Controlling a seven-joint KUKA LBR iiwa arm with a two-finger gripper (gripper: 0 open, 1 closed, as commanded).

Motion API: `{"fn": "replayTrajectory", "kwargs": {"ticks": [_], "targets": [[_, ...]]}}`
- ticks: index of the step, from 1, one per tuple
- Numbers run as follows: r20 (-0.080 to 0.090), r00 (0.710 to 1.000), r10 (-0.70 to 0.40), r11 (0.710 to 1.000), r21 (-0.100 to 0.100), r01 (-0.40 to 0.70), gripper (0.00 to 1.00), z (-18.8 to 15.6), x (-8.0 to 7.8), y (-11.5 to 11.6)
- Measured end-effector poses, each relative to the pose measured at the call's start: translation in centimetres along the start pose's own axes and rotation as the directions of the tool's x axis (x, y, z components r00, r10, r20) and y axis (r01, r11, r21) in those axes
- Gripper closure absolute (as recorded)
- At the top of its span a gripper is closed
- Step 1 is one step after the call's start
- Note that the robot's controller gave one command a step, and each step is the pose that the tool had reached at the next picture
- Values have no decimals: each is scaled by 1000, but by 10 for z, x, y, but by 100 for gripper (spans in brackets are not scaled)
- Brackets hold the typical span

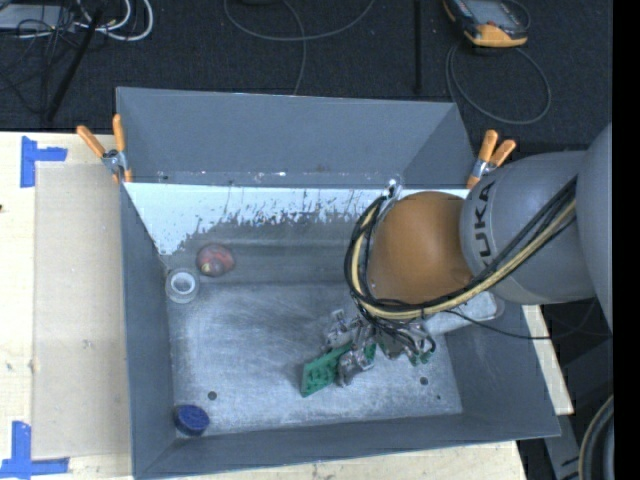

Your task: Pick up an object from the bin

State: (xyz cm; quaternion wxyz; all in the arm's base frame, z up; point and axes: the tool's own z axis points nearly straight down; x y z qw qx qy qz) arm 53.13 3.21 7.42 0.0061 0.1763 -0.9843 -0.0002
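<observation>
Gripper (352, 353), lower centre of bin (250, 308): jaw state cannot be told. Green flat piece (320, 374) at its tip, toward lower left. Advised: centre over piece, close squarely, lift straight. Blue cap (191, 420) lower left, well apart.

A green piece (320, 374), blue cap (191, 420), pinkish ball (214, 260) (mottled), whitish ring (182, 286), grey bin (250, 138).

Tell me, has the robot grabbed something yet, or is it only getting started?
It's about halfway. Done: the gripper is down low in the bin, right at a flat green piece near the middle of the floor. In hand: the grab itself, though I can't tell if it has hold. Left: lifting, since the green piece lies on the floor. The pinkish ball, clear ring and blue cap sit far off on the left.
</observation>
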Motion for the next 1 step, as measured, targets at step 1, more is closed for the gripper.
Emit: {"fn": "replayTrajectory", "kwargs": {"ticks": [1], "targets": [[19,991,-133,991,7,132,100,-169,12,7]]}}
